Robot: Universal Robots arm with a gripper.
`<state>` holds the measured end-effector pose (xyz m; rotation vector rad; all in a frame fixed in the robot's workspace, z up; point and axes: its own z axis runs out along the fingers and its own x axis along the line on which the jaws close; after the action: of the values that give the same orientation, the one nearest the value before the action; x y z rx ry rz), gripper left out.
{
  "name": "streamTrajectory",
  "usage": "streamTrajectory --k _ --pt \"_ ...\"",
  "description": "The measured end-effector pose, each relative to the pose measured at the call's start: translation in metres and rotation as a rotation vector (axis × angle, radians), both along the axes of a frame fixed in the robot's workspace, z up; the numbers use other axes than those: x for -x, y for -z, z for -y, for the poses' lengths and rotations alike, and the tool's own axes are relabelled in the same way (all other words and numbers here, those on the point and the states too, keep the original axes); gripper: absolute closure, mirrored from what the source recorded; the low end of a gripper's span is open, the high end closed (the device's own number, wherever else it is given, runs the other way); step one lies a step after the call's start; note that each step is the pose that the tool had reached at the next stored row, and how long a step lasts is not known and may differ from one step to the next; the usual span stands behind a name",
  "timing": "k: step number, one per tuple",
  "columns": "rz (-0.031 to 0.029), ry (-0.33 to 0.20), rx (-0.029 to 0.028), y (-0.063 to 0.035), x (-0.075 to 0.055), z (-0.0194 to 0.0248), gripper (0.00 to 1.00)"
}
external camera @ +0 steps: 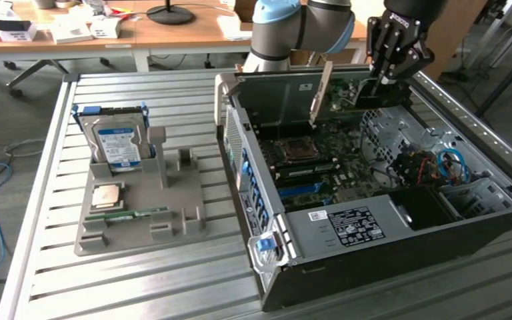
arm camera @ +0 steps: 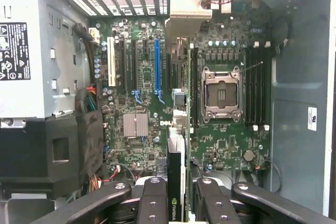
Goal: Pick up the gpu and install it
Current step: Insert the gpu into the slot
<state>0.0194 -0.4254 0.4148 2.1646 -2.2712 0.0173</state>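
Gpu (arm camera: 176, 177) held by fingers (arm camera: 153, 203) above motherboard (arm camera: 137, 148) inside open case (external camera: 372, 270).

The gpu (external camera: 347, 98) is a thin green circuit card with a long, narrow tan bracket (external camera: 320, 93) along one end. It is in the upper right of the exterior view, standing on edge with the bracket nearly upright. The claw (external camera: 383, 83) grips it above the open computer case (external camera: 469, 220).
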Motion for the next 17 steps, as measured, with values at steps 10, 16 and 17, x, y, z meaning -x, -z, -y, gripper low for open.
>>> streamTrajectory --k 10,16,17 --pt "0.0001 0.0 0.0005 0.0004 0.0065 -0.0006 0.74" --pt "0.0001 0.0 0.0005 0.006 0.0067 -0.0006 0.74" --pt "0.0 0.0 0.0005 0.0072 0.0067 -0.0006 0.74"
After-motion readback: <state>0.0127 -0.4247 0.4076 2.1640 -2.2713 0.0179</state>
